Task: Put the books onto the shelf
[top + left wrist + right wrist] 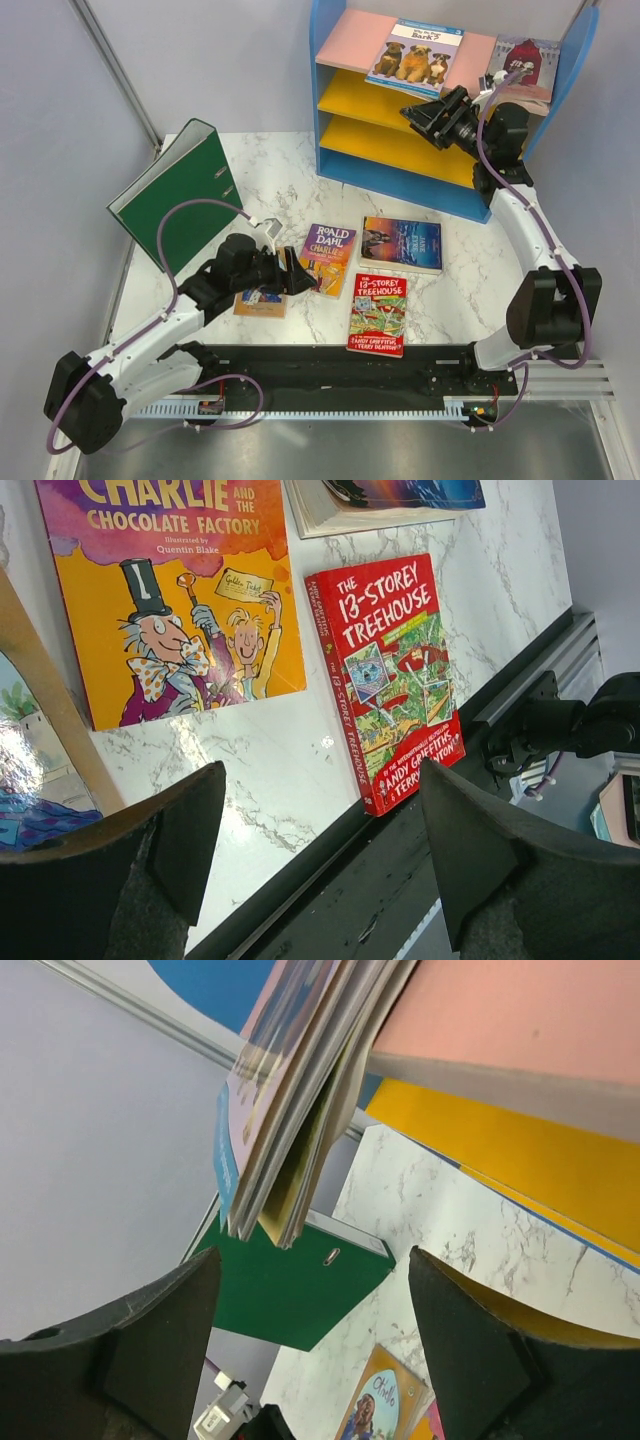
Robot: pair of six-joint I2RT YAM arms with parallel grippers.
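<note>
Jaws left and right apart — three-dogs book lies on pink shelf top.

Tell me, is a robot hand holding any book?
No. Left gripper and right gripper are both open and empty; the thin three-dogs paperback lies on the pink board.

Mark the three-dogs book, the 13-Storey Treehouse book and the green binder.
three-dogs book [413, 57]: top external view, middle of its cover.
13-Storey Treehouse book [390, 680]: left wrist view, middle of its red cover.
green binder [170, 180]: top external view, its broad green face.
</note>
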